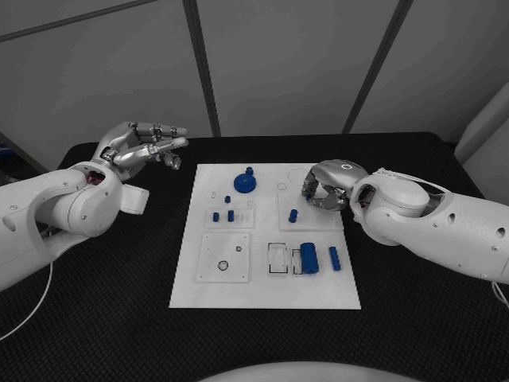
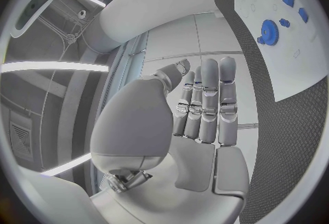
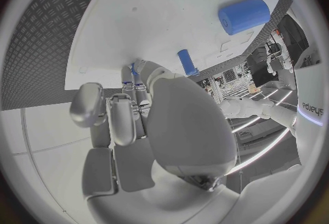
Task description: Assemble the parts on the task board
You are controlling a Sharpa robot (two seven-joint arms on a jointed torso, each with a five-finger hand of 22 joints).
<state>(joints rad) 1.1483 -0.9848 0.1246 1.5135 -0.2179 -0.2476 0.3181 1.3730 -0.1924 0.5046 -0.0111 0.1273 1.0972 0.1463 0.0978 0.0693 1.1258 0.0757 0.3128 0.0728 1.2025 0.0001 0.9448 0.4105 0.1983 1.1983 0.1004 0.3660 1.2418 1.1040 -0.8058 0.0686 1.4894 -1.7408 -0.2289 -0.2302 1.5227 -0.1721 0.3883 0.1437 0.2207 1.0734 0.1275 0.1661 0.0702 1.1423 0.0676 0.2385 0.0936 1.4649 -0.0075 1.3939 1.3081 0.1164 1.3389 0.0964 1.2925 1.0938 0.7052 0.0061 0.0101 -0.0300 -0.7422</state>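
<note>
The right hand (image 1: 326,185) hovers over the board's (image 1: 266,290) far right, fingers curled (whether pinching anything, I cannot tell); a peg (image 1: 293,216) lies just near-left. Left hand (image 1: 147,148) idles apart, fingers open.

Left robot hand (image 2: 202,108) (fingers straight, empty) beside task board (image 2: 274,59)

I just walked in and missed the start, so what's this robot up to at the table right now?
It is assembling small blue parts on the white task board. The right robot hand is down over the board's far right corner, fingers curled close to a small blue peg; whether it holds anything is unclear. The left robot hand is raised off the board's left side, holding nothing. A blue gear sits near the far edge.
</note>
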